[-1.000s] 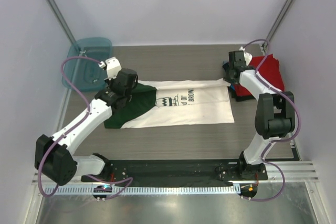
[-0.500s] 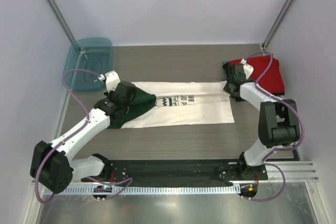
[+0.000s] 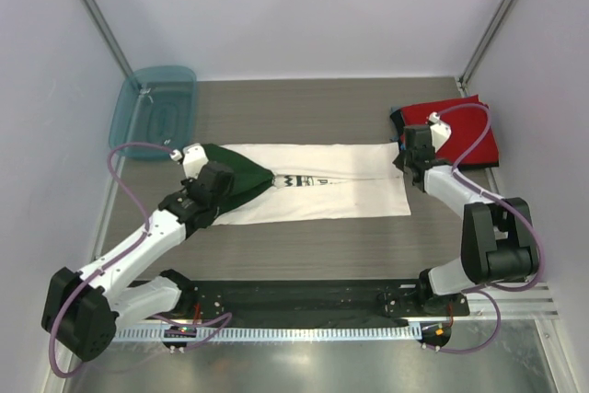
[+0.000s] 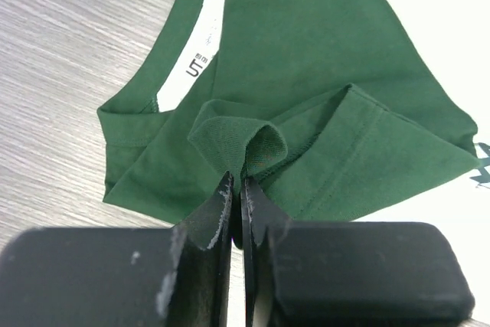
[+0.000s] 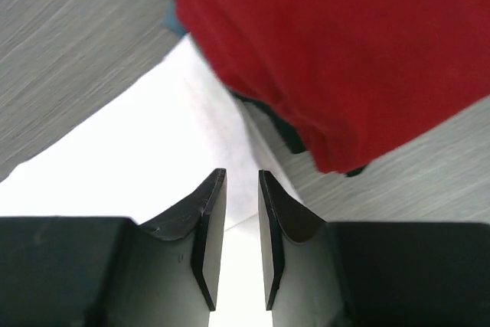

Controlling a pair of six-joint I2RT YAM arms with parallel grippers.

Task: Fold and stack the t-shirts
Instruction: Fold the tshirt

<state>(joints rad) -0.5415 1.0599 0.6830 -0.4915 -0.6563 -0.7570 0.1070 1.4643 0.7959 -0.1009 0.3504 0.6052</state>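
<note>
Table [image 3: 304, 103] grey wood-grain | walls [image 3: 304, 6] pale | t-shirt [image 3: 359, 198] lying mid-table | tub [image 3: 156, 109] far-left

Chest print [image 3: 304, 180] probably half hidden

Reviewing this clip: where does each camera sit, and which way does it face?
Top external: fixed above and behind the bases, looking down at the table; left arm and right arm show whole.
Left wrist: on the left arm, looking down along the left gripper, pinched on a green fold of the white shirt.
Right wrist: on the right arm, looking past the right gripper, jaws apart, at the shirt's white edge and the red shirt.
Shared: both wrist views show the white shirt, opposite ends.
</note>
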